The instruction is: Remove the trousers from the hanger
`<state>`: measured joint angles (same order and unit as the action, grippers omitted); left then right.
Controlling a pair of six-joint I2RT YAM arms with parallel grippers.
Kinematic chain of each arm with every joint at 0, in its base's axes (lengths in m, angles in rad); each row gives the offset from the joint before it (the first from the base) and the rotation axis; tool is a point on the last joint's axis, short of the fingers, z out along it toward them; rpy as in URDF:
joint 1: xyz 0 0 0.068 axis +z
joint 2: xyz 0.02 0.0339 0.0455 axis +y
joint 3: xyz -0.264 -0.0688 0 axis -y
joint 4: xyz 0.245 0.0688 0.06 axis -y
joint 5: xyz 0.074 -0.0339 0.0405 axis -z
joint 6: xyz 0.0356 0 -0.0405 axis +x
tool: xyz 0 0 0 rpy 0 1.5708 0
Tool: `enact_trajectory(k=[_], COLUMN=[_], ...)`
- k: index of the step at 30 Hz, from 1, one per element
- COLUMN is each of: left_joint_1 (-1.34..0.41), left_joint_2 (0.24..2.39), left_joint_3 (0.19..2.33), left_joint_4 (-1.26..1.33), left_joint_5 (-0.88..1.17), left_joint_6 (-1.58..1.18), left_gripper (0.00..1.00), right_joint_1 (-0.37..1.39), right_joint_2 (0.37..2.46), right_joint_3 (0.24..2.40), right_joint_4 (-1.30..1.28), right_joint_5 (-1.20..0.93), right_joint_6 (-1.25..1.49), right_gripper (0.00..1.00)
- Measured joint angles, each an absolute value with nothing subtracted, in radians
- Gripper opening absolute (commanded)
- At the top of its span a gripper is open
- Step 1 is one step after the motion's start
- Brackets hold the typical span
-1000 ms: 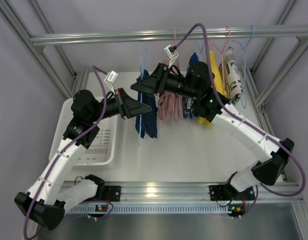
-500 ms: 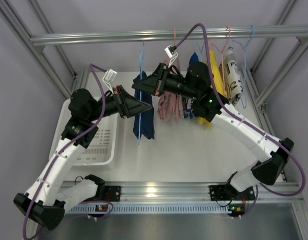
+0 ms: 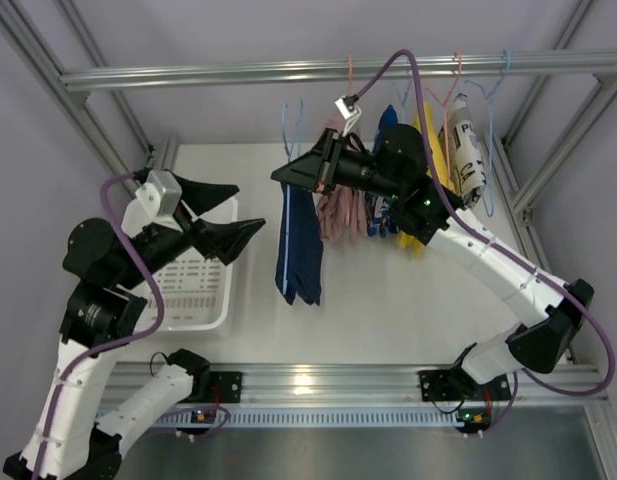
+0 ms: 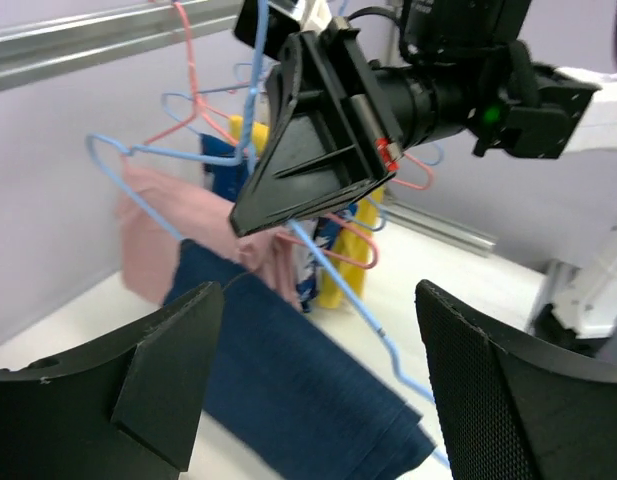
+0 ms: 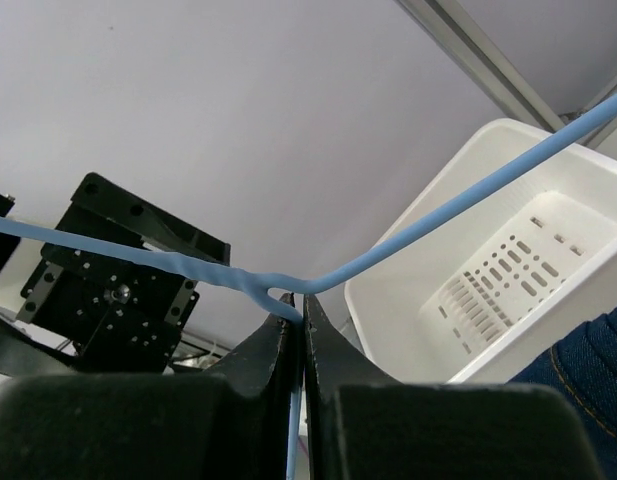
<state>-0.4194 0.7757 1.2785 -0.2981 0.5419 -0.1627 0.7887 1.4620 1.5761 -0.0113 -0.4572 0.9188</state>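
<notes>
Trousers in dark navy (image 3: 300,250) are hanging from the light blue hanger (image 5: 488,185), dangling over the table (image 3: 388,300) just left of the pale pink trousers (image 3: 338,215), which are draped on a pink hanger beside them. Both garments are sitting below the metal rail (image 3: 338,70) at the back of the cell, with a yellow garment (image 3: 428,140) hanging farther to the right.

Your right gripper (image 5: 300,325) is reaching in from the right, and its fingers are pressed together, pinching the thin blue wire of the hanger near a bend. In the top view it is sitting directly above the upper end of the navy trousers.

Your left gripper (image 3: 250,207) is hovering well apart from the cloth, over the far right corner of the white basket (image 3: 203,300). Its fingers are spread wide and gripping nothing. From its wrist camera you are looking between the two black fingers at the navy cloth, the tilted blue hanger and the right gripper above them.
</notes>
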Motion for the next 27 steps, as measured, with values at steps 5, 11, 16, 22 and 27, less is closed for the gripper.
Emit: enact_trajectory(k=[5,11,16,22,27], left_joint_1=[-0.420,-0.420,-0.419,-0.420,-0.420], left_joint_2=[0.682,0.561,0.531,0.502,0.540], left_joint_3=[1.193,0.973,0.867,0.742,0.693], left_joint_4=[-0.353,-0.427,-0.498,-0.501,-0.451], left_joint_5=[0.430,0.387,0.451,0.487,0.503], left_joint_6=[-0.047,0.057,0.165,0.225,0.216], left_gripper=[0.83,0.83,0.85,0.88,0.89], right_joint_1=[0.787,0.773,0.769,0.769,0.769], right_joint_2=[1.449,1.448,1.448,1.451,1.454], right_joint_3=[1.581,1.634,1.691,1.723,1.741], right_joint_4=[-0.014,-0.038,-0.057,-0.081,-0.100], right_joint_5=[-0.458,-0.442,-0.412,-0.400,-0.397], right_joint_6=[0.920,0.920,0.920,0.937,0.939], right_gripper=[0.00,0.00,0.00,0.00,0.00])
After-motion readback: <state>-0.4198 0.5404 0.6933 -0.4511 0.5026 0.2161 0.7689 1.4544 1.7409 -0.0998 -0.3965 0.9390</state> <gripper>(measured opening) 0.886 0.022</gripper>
